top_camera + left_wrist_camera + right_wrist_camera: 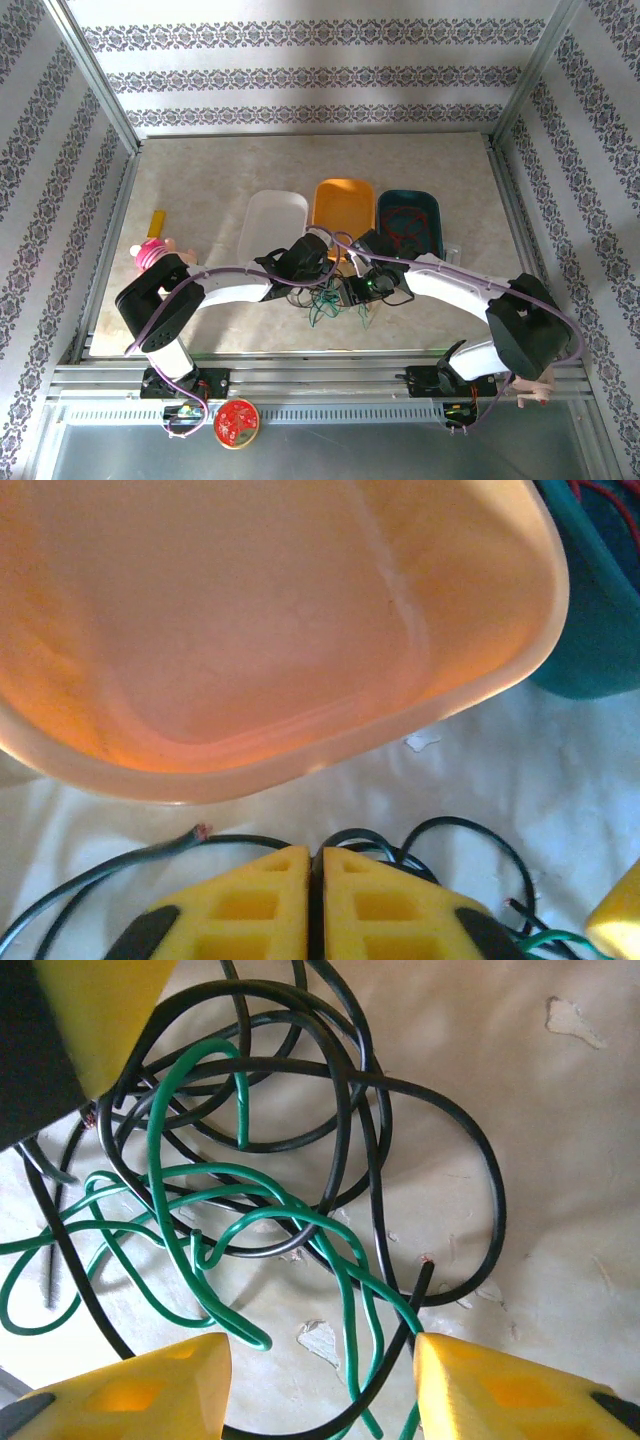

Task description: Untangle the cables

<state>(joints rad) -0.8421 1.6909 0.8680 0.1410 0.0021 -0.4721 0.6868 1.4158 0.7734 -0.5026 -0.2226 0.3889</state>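
Top external view: cables [325,302] in a loose tangle of black and green on the table [200,200], near its front edge, just before the orange tray [343,190]. White tray [270,215] to the left of the orange one, teal tray [432,215] to the right, with a red cable [405,228] inside the teal one. Left gripper [320,272] and right gripper [352,290] both low over the tangle, close to each other.

Left wrist view: yellow fingers [250,900] nearly shut, a narrow dark gap between them. Black cable [470,830] looping just behind the tips, touching or nearly so; cannot tell about any wire pinched between them. Orange tray wall straight ahead, teal tray at the right.

Right wrist view: fingers well apart, holding nothing. Green cable [290,1218] and black loops crossing each other on the table, some strands passing through the space between the two fingers.
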